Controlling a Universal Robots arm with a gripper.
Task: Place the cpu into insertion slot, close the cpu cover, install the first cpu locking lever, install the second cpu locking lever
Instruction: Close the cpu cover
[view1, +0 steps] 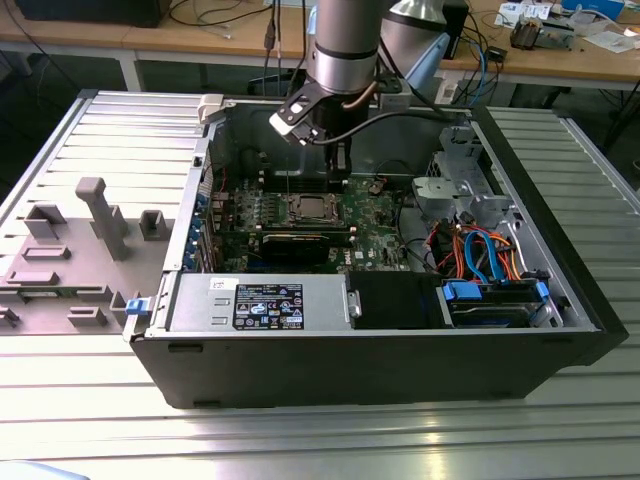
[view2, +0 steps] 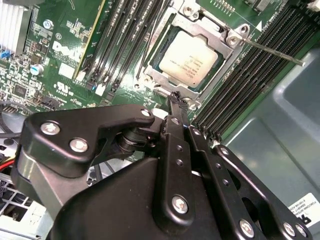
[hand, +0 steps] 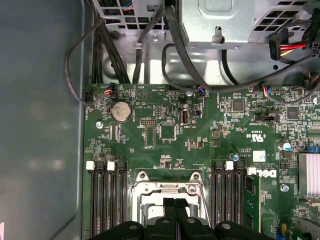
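The cpu lies flat in the insertion slot on the green motherboard, silver-grey top up. The cpu cover lies down around it as a silvery frame. One thin locking lever stands upright at the socket's corner. A second thin lever runs along the socket's other side. My gripper hangs just above the socket's edge, shut, with nothing seen between the fingertips. In the exterior view the gripper sits just behind the socket. In the first wrist view the fingers are over the cover frame.
The open computer case has walls all round. Black memory slots flank the socket on both sides. A drive cage and bundled cables stand at the exterior view's right. A grey fixture plate lies outside the case at its left.
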